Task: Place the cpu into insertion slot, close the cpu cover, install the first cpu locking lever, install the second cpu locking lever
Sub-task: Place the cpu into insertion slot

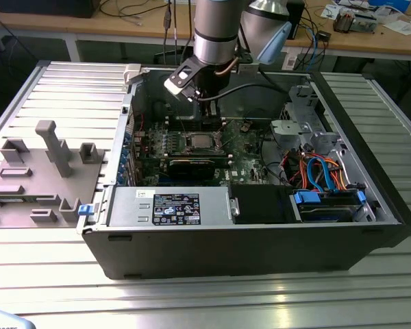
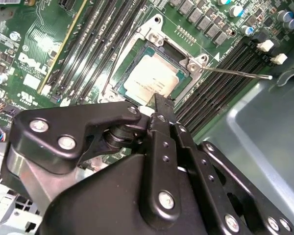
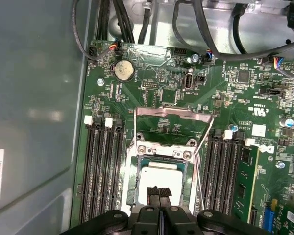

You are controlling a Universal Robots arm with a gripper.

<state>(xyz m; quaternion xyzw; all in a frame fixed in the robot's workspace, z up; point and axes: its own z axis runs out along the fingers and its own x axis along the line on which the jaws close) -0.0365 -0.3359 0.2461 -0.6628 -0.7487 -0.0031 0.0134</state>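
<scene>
The cpu (image 3: 159,172) lies flat in the insertion slot (image 3: 133,171), silver top up, on the green board; it is also in the second wrist view as the cpu (image 2: 149,81). The cpu cover (image 3: 174,111) stands open, swung back from the socket, its cut-out centre showing the board behind. A thin locking lever (image 3: 202,161) sticks up unlatched beside the socket, seen as the lever (image 2: 235,72) in the second wrist view. My gripper (image 3: 159,192) is shut, empty, its tips just over the cpu's near edge. In the exterior view the gripper (image 1: 207,127) hangs above the socket inside the open computer case (image 1: 260,247).
Long memory slots (image 3: 100,166) flank the socket on both sides. A black card (image 1: 188,166), a grey power supply (image 1: 171,205) and bundled cables (image 1: 318,171) fill the case around it. A grey fixture plate (image 1: 41,171) lies at the exterior view's left.
</scene>
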